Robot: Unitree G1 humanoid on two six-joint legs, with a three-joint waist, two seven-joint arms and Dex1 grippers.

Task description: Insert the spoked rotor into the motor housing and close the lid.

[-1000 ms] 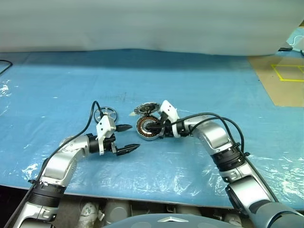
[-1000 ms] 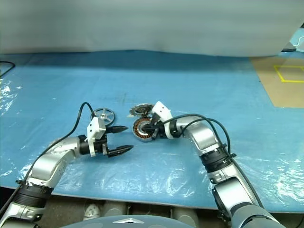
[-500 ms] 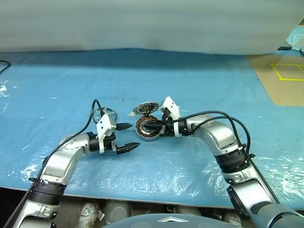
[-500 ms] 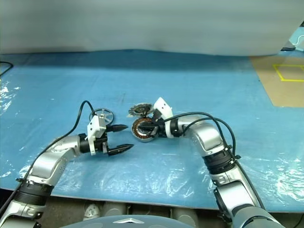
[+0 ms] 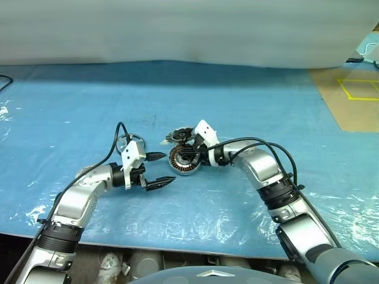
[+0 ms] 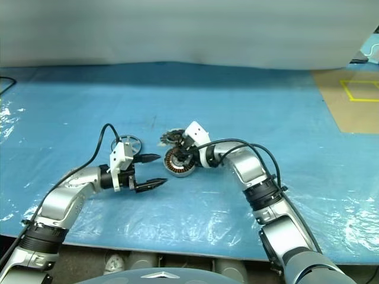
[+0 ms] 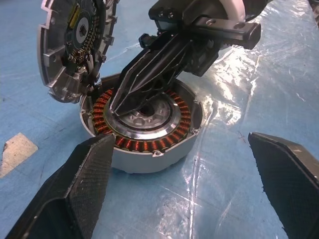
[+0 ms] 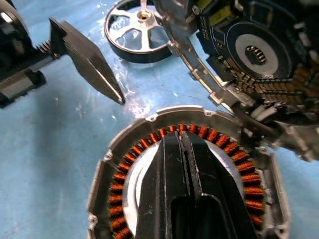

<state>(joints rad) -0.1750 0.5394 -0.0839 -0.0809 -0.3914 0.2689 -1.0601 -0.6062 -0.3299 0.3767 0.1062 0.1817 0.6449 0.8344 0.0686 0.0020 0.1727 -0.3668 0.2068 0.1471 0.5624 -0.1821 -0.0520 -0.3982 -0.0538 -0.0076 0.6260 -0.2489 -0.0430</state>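
Left gripper gaping, empty, just short of the motor housing. Right gripper clenched on nothing, tips down inside it; lid tilted against the far rim, spoked rotor beyond. Risk: skidding the housing, toppling the lid.

Motor housing: cast metal shell, dull silver, matt; inner ring of glossy copper-orange windings; centre plate bright machined metal.
Lid: grey metal, matt, ribbed face dark.
Spoked rotor: polished metal, shiny spokes.
Left gripper fingers: black plastic, fine-textured, matt.
Table cover: blue sheet under glossy, wrinkled clear film.
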